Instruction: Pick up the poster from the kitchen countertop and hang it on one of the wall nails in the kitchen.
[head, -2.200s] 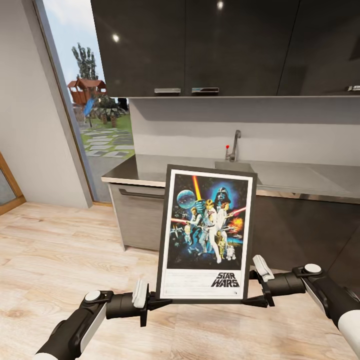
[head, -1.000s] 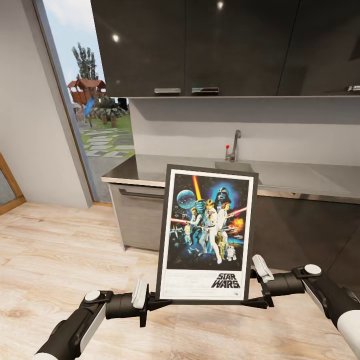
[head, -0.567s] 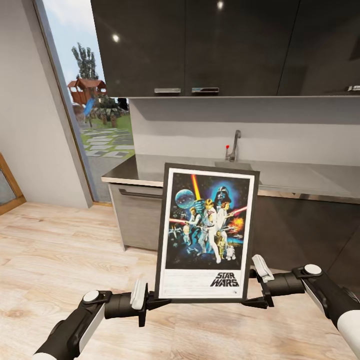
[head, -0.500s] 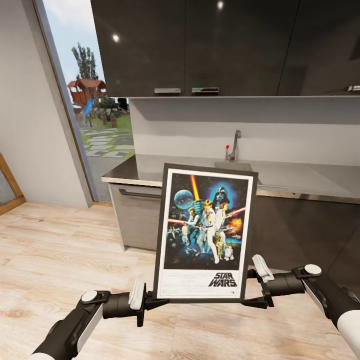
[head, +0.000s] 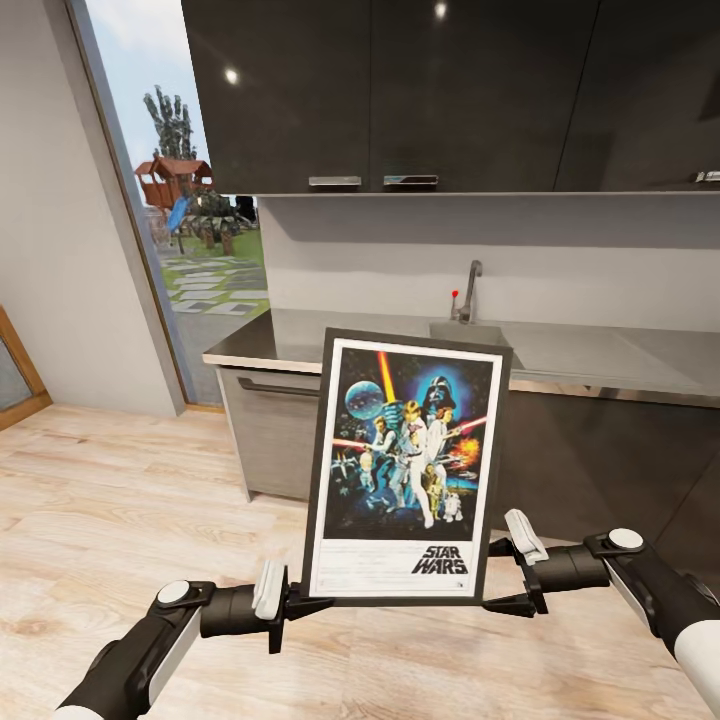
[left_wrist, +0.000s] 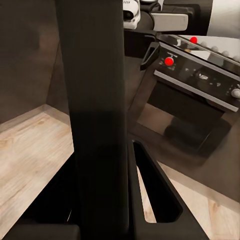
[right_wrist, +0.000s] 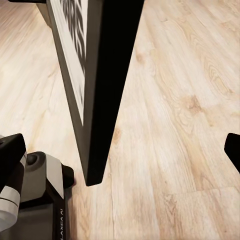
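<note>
The black-framed Star Wars poster (head: 405, 465) stands upright in the air in front of the kitchen countertop (head: 290, 345), well above the wooden floor. My left gripper (head: 295, 603) is shut on its lower left corner; the left wrist view shows the dark frame edge (left_wrist: 95, 100) clamped between the fingers (left_wrist: 155, 195). At the lower right corner, my right gripper (head: 505, 600) is open. In the right wrist view its fingertips (right_wrist: 10, 152) stand wide apart on either side of the poster's edge (right_wrist: 107, 75), apart from it. The wall nails are out of view.
A steel sink (head: 470, 332) with a tap (head: 468, 290) sits in the counter, under dark upper cabinets (head: 400, 90). A glass door (head: 190, 200) onto a garden is at the left. An oven front with red knobs (left_wrist: 200, 75) shows behind the poster. Wooden floor (head: 120, 500) spreads to the left.
My left gripper has moved to the left and slightly down with the poster, whose right edge has drawn away from the right gripper. The right arm has stayed in place.
</note>
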